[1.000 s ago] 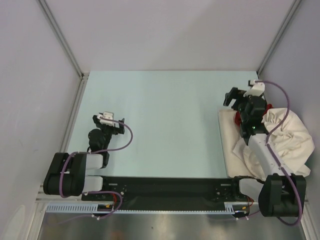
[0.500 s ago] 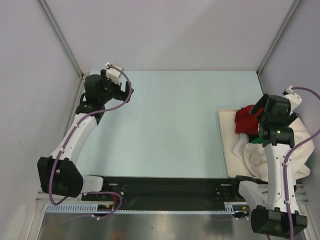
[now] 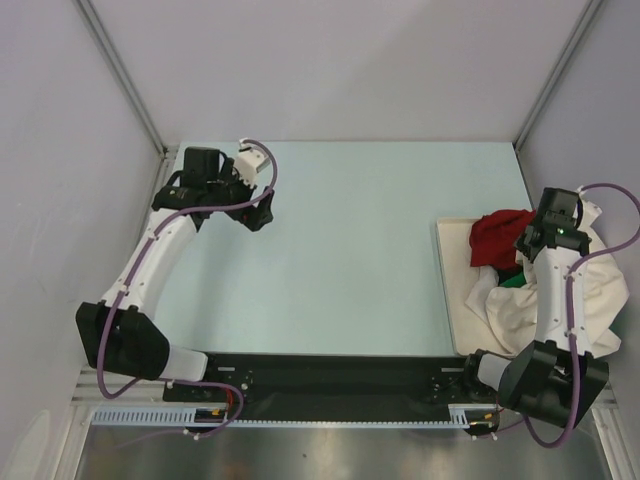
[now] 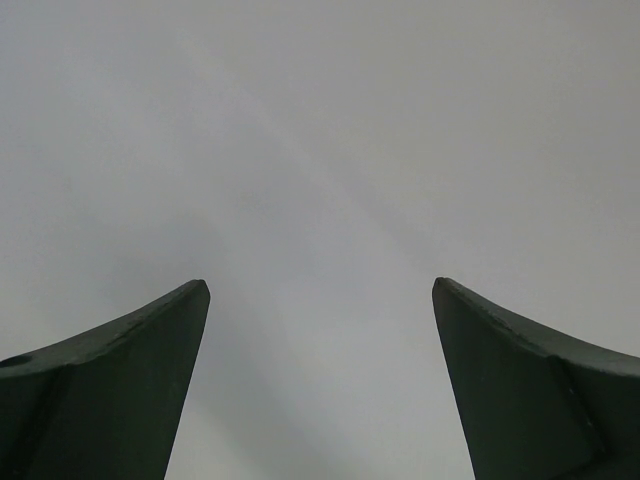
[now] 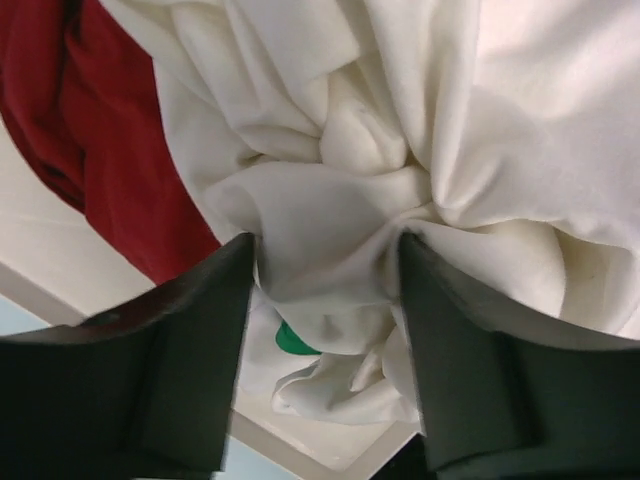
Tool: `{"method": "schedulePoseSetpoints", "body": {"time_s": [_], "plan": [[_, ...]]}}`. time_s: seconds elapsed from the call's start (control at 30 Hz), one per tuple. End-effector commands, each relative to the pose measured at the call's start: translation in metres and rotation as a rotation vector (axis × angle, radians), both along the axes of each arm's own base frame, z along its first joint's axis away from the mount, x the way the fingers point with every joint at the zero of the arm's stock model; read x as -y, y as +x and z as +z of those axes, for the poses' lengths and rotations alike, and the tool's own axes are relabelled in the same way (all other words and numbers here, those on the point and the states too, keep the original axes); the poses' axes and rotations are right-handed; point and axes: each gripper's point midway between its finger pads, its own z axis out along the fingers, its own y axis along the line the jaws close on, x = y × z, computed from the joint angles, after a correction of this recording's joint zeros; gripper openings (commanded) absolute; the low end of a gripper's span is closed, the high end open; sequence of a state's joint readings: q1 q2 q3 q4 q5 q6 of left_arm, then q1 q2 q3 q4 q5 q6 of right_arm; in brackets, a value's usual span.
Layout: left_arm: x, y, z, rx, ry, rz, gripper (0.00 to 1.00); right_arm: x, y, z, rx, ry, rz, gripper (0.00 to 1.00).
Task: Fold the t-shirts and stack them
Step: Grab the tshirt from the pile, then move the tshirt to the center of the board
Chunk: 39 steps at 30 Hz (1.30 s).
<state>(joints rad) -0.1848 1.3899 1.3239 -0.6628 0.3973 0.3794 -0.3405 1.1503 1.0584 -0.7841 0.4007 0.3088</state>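
The three t-shirts lie crumpled in one pile at the right edge of the table. The cream t-shirt (image 3: 600, 290) is the largest, the red one (image 3: 500, 238) lies at the far left of the pile, and only a scrap of the green one (image 3: 512, 281) shows. My right gripper (image 3: 535, 245) is down on the pile. In the right wrist view it (image 5: 325, 240) is open, and a bunch of cream cloth (image 5: 480, 120) fills the gap between the fingers. Red cloth (image 5: 100, 130) is to its left and green cloth (image 5: 293, 342) is below. My left gripper (image 3: 262, 212) is open and empty at the far left, and it (image 4: 320, 290) shows only bare grey surface.
The pile rests on a cream board (image 3: 452, 290), whose edge also shows in the right wrist view (image 5: 50, 260). Grey walls enclose the pale table (image 3: 360, 250) on three sides. The arm bases sit on a black rail (image 3: 330, 375) at the near edge.
The left arm rose and shifted a little at the far left of the table. The right gripper came back from the pile's far-left corner and dropped onto the cream cloth.
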Motion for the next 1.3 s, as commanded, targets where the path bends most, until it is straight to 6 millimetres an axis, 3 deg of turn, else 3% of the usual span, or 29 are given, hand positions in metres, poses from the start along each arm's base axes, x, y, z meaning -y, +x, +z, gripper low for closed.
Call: {"method": "schedulePoseSetpoints", "body": {"time_s": [0.0, 0.03, 0.07, 0.13, 0.2, 0.33, 0.37, 0.43, 0.47, 0.5, 0.57, 0.6, 0.63, 0.67, 0.7, 0.73, 0.77, 0.8, 0.83, 0.87, 0.9, 0.93, 1.03, 1.07, 1.17, 1.27], "plan": [[0.002, -0.010, 0.007, -0.011, 0.019, -0.070, 1.00, 0.008, -0.002, 0.001, -0.023, -0.042, -0.029, 0.60], [0.003, -0.010, 0.007, -0.012, 0.019, -0.071, 1.00, 0.009, -0.004, -0.002, -0.034, -0.049, -0.033, 0.47], [0.003, -0.009, 0.006, -0.014, 0.021, -0.073, 1.00, 0.009, -0.005, -0.002, -0.026, -0.051, -0.044, 0.22], [0.002, -0.009, 0.005, -0.019, 0.021, -0.075, 1.00, 0.008, -0.008, 0.006, 0.010, -0.061, -0.055, 0.02], [0.003, -0.010, 0.007, -0.020, 0.020, -0.083, 1.00, 0.008, -0.008, 0.020, 0.053, -0.082, -0.048, 0.00], [0.006, -0.009, 0.014, -0.016, 0.011, -0.093, 1.00, 0.005, -0.006, 0.076, 0.184, -0.122, -0.029, 0.00], [0.006, -0.008, 0.016, -0.016, 0.007, -0.091, 1.00, 0.003, -0.001, 0.104, 0.247, -0.135, -0.015, 0.00], [0.006, -0.005, 0.022, -0.007, 0.002, -0.081, 0.99, -0.010, 0.009, 0.127, 0.296, -0.120, 0.048, 0.00], [0.005, -0.003, 0.024, -0.002, -0.004, -0.072, 1.00, -0.015, 0.015, 0.162, 0.377, -0.134, 0.075, 0.00], [0.005, -0.001, 0.025, 0.003, -0.010, -0.066, 1.00, -0.025, 0.022, 0.174, 0.408, -0.118, 0.119, 0.00], [0.001, 0.006, 0.029, 0.021, -0.027, -0.043, 1.00, -0.051, 0.042, 0.206, 0.492, -0.090, 0.218, 0.00], [-0.001, 0.007, 0.029, 0.016, -0.048, -0.021, 1.00, -0.067, 0.048, 0.247, 0.607, -0.091, 0.281, 0.00], [-0.007, 0.011, 0.029, 0.014, -0.066, -0.001, 1.00, -0.095, 0.058, 0.264, 0.657, -0.074, 0.377, 0.00], [-0.009, 0.014, 0.032, 0.019, -0.086, 0.020, 1.00, -0.107, 0.072, 0.271, 0.670, -0.071, 0.413, 0.00], [-0.015, 0.016, 0.034, 0.023, -0.095, 0.039, 1.00, -0.124, 0.070, 0.314, 0.777, -0.077, 0.459, 0.00], [-0.018, 0.017, 0.036, 0.026, -0.100, 0.050, 1.00, -0.144, 0.077, 0.326, 0.802, -0.062, 0.519, 0.00], [-0.021, 0.017, 0.037, 0.031, -0.103, 0.062, 1.00, -0.180, 0.078, 0.343, 0.843, -0.041, 0.632, 0.00], [-0.025, 0.018, 0.039, 0.037, -0.105, 0.071, 1.00, -0.209, 0.095, 0.346, 0.845, -0.029, 0.707, 0.00], [-0.033, 0.018, 0.042, 0.049, -0.105, 0.095, 1.00, -0.229, 0.086, 0.381, 0.932, -0.026, 0.766, 0.00], [-0.037, 0.019, 0.043, 0.055, -0.107, 0.108, 1.00, -0.272, 0.077, 0.397, 0.974, -0.023, 0.898, 0.00], [-0.042, 0.019, 0.044, 0.060, -0.109, 0.122, 1.00, -0.304, 0.091, 0.394, 0.961, -0.021, 0.963, 0.00], [-0.049, 0.020, 0.047, 0.069, -0.110, 0.143, 1.00, -0.317, 0.076, 0.426, 1.052, -0.023, 1.003, 0.00], [-0.075, 0.021, 0.052, 0.083, -0.110, 0.216, 1.00, -0.400, 0.049, 0.451, 1.162, 0.029, 1.245, 0.00], [-0.082, 0.020, 0.054, 0.089, -0.108, 0.237, 1.00, -0.421, 0.030, 0.468, 1.246, 0.076, 1.324, 0.00], [-0.097, 0.020, 0.058, 0.106, -0.088, 0.286, 1.00, -0.444, 0.018, 0.475, 1.317, 0.148, 1.408, 0.00], [-0.106, 0.018, 0.063, 0.125, -0.072, 0.325, 1.00, -0.428, 0.023, 0.469, 1.329, 0.155, 1.316, 0.00]]}}
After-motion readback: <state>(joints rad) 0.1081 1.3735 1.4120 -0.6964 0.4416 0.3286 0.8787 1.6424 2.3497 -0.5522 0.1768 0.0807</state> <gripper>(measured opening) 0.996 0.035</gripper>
